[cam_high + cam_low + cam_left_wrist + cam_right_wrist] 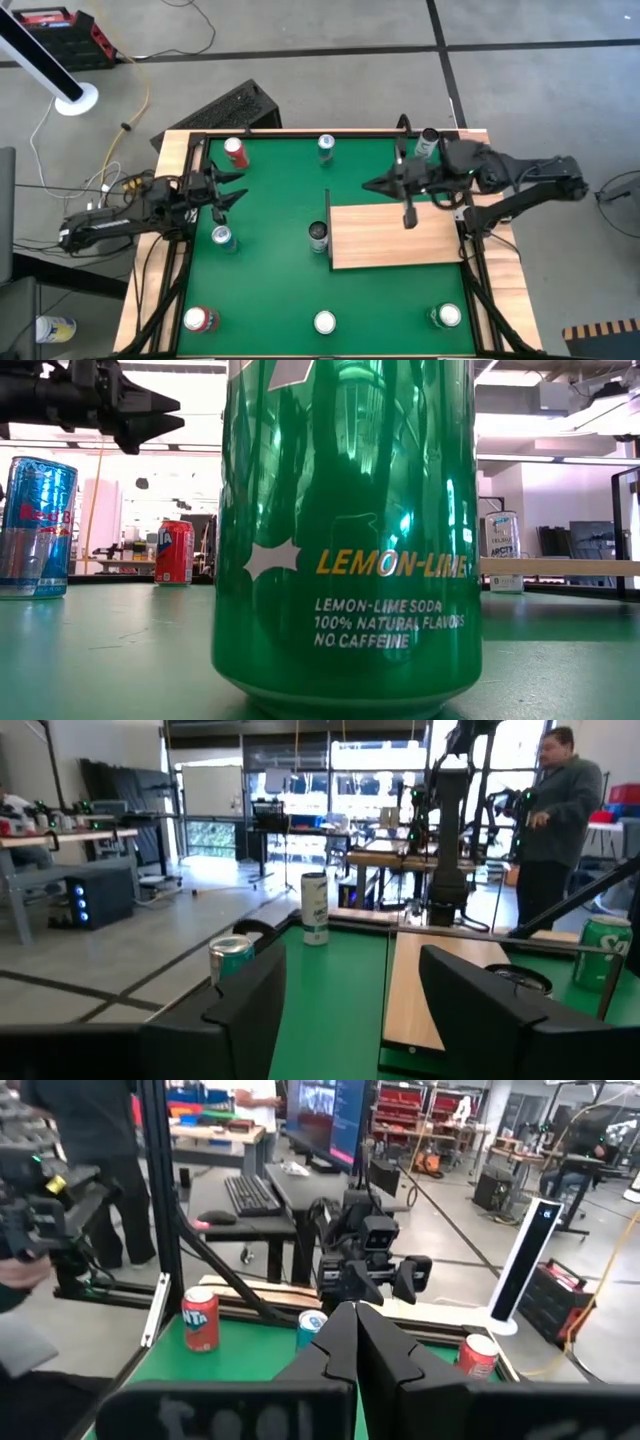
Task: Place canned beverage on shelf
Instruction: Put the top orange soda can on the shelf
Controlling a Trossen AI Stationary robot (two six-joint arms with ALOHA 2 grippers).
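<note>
Shelf [395, 238]: light wood board on right half of green tabletop [270, 290], nothing resting on it. Dark can [318, 235] stands on tabletop just beside shelf's left edge. Other cans upright around table edges.

Left gripper [232, 188] over left side, fingers apart, holding nothing; blue-silver can [222, 238] just near of it. Right gripper [372, 184] above shelf's far edge, fingers pressed together, empty.

Low view alone shows green can [345, 530] reading lemon-lime soda. Both wrist views show person [560, 815] beyond table.
</note>
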